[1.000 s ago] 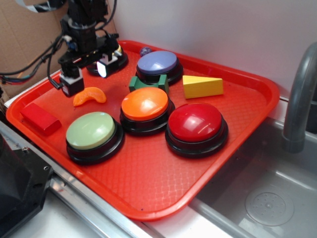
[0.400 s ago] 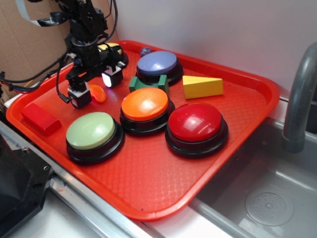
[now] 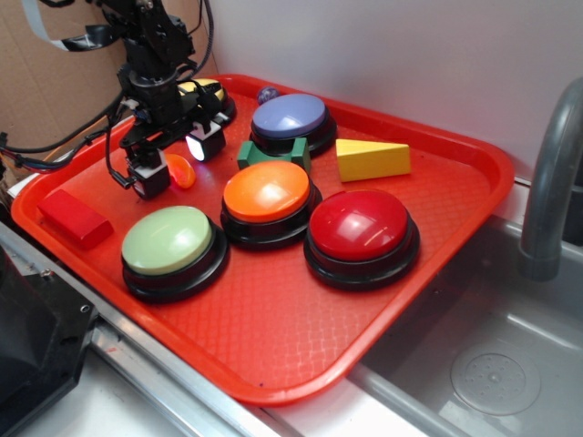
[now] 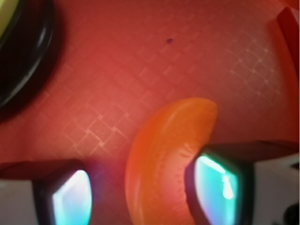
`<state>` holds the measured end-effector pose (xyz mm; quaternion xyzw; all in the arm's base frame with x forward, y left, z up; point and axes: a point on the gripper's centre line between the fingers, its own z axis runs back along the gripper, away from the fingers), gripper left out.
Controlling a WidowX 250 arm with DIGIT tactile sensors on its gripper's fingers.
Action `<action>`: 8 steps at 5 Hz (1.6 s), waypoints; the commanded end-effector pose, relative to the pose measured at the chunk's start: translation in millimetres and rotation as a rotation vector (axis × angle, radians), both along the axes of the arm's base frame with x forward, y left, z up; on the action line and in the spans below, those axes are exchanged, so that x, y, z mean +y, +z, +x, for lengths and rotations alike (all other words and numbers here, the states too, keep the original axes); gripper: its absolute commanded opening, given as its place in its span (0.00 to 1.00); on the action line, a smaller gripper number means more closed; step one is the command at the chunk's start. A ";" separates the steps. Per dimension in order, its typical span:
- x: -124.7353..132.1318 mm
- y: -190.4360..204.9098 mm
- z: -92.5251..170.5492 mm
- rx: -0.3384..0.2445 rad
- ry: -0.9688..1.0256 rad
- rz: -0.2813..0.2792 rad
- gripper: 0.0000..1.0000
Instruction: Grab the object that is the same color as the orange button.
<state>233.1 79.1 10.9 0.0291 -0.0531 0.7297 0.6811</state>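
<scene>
Tray (image 3: 437,264), red, carries the orange button (image 3: 267,192) at centre, and at the far-left end the hand (image 3: 176,162) sits low over the object (image 3: 181,170), a small orange crescent. Step in hand: the grasp; fingers (image 4: 218,187) are apart and straddle the object (image 4: 164,154), one pad touching its inner curve, the other clear, so the next move calls for closing squarely before lifting. No writing or brand legible anywhere.

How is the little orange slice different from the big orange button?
The orange slice is tiny and curved like a crescent; the orange button is much larger and round. The slice lies bare on the tray between the gripper fingers; the button sits on a black base, untouched. Both are glossy orange.
</scene>
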 end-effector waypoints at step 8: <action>0.2 122.5 5.1 0.098 -0.822 -0.042 0.00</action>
